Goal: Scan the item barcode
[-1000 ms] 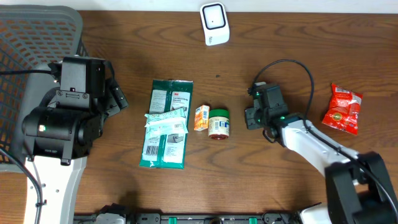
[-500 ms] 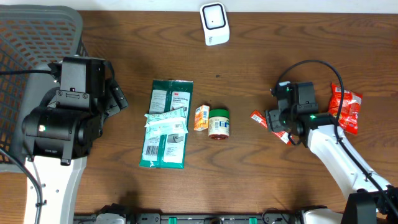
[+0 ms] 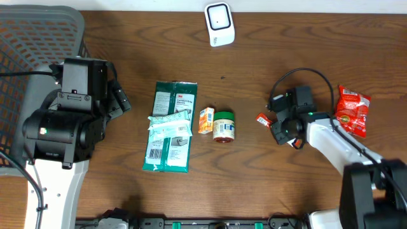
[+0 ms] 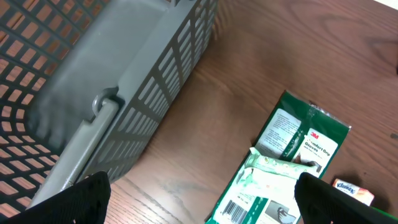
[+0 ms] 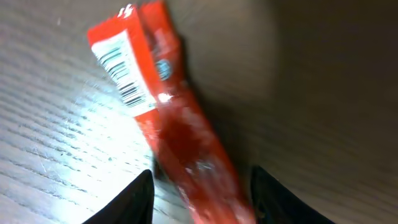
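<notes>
A small red wrapper [image 5: 155,81] with a barcode near its top end lies on the wooden table [image 3: 254,184], also seen from overhead as the red wrapper [image 3: 262,119]. My right gripper [image 5: 202,199] straddles its middle, one finger close on each side. Blur hides whether they press it. From above, the right gripper [image 3: 275,124] sits just right of the jar. The white scanner [image 3: 219,24] stands at the table's far edge. My left gripper [image 4: 205,208] hangs open over bare table beside the green packet [image 4: 292,162], holding nothing.
A grey basket [image 3: 38,38] fills the far left, next to the left arm. A green packet [image 3: 170,127], a small orange box [image 3: 205,119] and a jar [image 3: 224,126] lie mid-table. A red bag [image 3: 350,111] lies at the right.
The right gripper backed off to the right, uncovering the red wrapper, then came back left over its middle while its fingers widened and narrowed again. The left arm has not moved.
</notes>
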